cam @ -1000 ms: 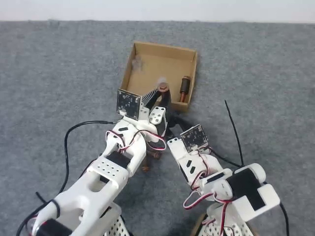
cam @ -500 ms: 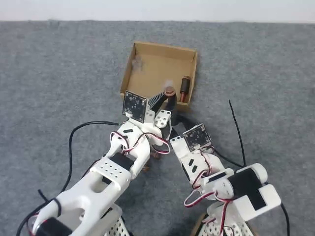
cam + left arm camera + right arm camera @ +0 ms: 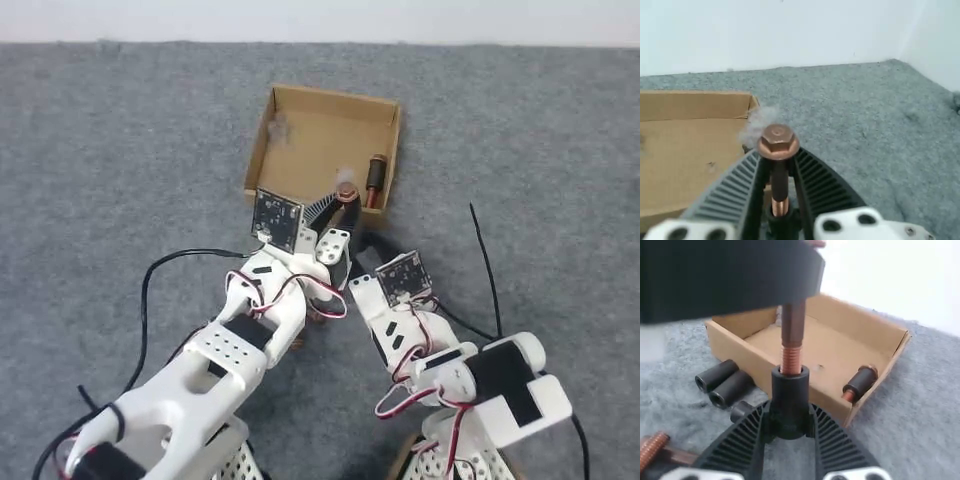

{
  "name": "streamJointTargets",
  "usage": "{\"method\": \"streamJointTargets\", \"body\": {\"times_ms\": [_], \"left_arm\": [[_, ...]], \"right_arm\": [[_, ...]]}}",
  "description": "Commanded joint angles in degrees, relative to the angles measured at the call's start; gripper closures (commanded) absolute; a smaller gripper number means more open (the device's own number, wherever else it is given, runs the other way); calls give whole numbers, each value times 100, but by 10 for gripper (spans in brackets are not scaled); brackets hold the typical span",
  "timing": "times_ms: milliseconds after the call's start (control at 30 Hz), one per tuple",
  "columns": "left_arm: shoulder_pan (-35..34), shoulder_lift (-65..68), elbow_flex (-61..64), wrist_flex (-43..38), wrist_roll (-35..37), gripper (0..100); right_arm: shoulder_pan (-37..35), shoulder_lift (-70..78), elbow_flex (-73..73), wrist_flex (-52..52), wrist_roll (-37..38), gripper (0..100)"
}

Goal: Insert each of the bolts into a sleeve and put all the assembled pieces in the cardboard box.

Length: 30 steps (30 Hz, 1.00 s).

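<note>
My left gripper (image 3: 778, 156) is shut on a copper bolt (image 3: 778, 142), held head up near the cardboard box's (image 3: 331, 96) front right corner. Just below it, my right gripper (image 3: 789, 412) is shut on a black sleeve (image 3: 789, 397), held upright. The bolt's threaded tip (image 3: 791, 358) sits in the sleeve's mouth. From above, the left gripper (image 3: 346, 202) and the right gripper (image 3: 359, 246) meet just in front of the box. One assembled bolt and sleeve (image 3: 375, 180) lies inside the box by its right wall.
Several loose black sleeves (image 3: 722, 382) lie on the grey carpet outside the box's front wall (image 3: 735, 347). Loose copper bolts (image 3: 318, 316) lie under the left arm. Black cables trail left and right of the arms.
The left arm has carried the bolt to the right and a little toward the arms, bringing it over the sleeve. The right arm has shifted slightly right with the sleeve.
</note>
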Motion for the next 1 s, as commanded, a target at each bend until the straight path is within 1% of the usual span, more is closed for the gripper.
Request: {"method": "streamJointTargets", "body": {"times_ms": [0,200,800,867,967], "left_arm": [[-44,-9,92,26,-9,989],[-44,-9,101,26,0,989],[-44,0,426,35,-18,987],[-44,0,426,35,-18,973],[-44,0,435,35,0,905]], "right_arm": [[136,-259,-62,-567,26,992],[136,-259,88,-945,26,992],[136,-259,88,-954,26,992],[136,-259,88,-954,26,992],[136,-259,88,-954,35,992]]}}
